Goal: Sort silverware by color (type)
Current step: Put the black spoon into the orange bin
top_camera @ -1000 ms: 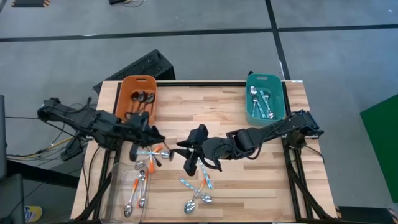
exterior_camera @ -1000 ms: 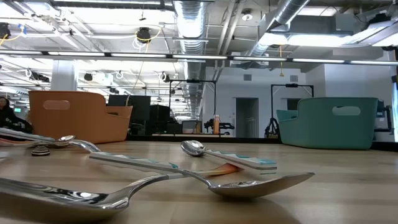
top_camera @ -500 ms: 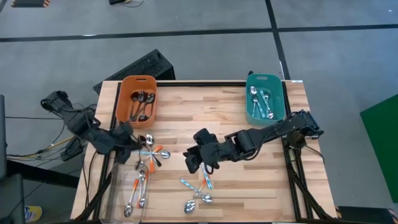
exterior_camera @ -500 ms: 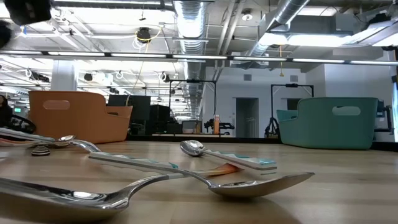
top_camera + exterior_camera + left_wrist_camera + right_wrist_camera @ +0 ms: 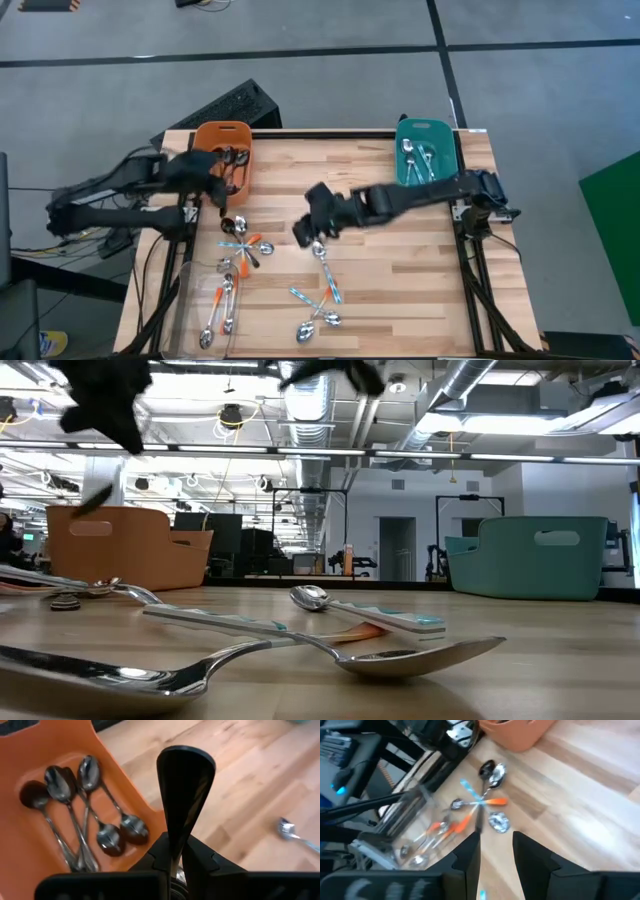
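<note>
Grey floor surrounds a wooden desk (image 5: 370, 280), which we see from above. An orange bin (image 5: 206, 148) sits at its far left corner with dark spoons (image 5: 232, 165) inside, and a teal bin (image 5: 446, 150) at its far right corner holds blue-handled spoons (image 5: 420, 166). The left gripper (image 5: 212, 190) hangs just beside the orange bin's near edge. The right gripper (image 5: 308, 230) is over the middle of the desk, with a blue-handled spoon (image 5: 326, 268) lying below it. Loose mixed spoons (image 5: 240, 250) lie near the left edge, and more (image 5: 315, 312) lie by the front.

At desk level, we see spoons (image 5: 380, 655) lying in the foreground, both bins behind them, and blurred dark arm shapes overhead.

From the left wrist, its jaws are closed on the handle of a dark spoon (image 5: 184, 795), held above the orange bin's rim (image 5: 145, 807).

From the right wrist, its jaws are part open with nothing between the fingers (image 5: 467, 855), above a scatter of orange and blue spoons (image 5: 475, 807).
</note>
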Tool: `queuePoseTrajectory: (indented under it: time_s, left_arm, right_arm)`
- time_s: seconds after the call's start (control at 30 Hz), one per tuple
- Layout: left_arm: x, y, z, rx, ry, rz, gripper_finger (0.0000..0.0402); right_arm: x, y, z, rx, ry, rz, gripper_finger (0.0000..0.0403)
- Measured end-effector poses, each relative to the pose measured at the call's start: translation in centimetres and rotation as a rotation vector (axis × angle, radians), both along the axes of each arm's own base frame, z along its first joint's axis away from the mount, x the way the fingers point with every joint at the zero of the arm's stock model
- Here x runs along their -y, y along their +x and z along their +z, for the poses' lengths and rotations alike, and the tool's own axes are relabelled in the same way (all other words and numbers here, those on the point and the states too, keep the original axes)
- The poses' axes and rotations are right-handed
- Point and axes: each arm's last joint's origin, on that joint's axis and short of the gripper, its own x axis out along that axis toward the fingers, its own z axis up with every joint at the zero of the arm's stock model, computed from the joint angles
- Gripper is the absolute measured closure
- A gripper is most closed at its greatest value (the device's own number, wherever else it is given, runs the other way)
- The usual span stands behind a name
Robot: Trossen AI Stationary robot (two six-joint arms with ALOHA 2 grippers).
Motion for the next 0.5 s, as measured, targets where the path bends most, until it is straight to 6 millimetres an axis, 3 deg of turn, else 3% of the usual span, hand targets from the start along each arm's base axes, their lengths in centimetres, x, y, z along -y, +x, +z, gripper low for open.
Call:
queuePoseTrajectory:
  time_s: [0.13, 0.27, 0.5]
  left_arm:
    - [-3.4, 1.9, -1.0, -0.072, -0.049, -0.008, 0.0384]
    - [-6.7, 3.1, -1.7, -0.032, -0.147, -0.042, 0.0386]
    - [-9.8, 3.7, 1.5, 0.085, -0.196, -0.116, 0.0386]
  right_arm:
    - [3.6, 0.6, -0.1, 0.004, 0.038, 0.041, 0.0264]
    - [5.5, 0.8, 0.0, 0.01, 0.025, 0.071, 0.0267]
    - [6.6, 0.8, 0.0, 0.0, -0.026, 0.134, 0.0268]
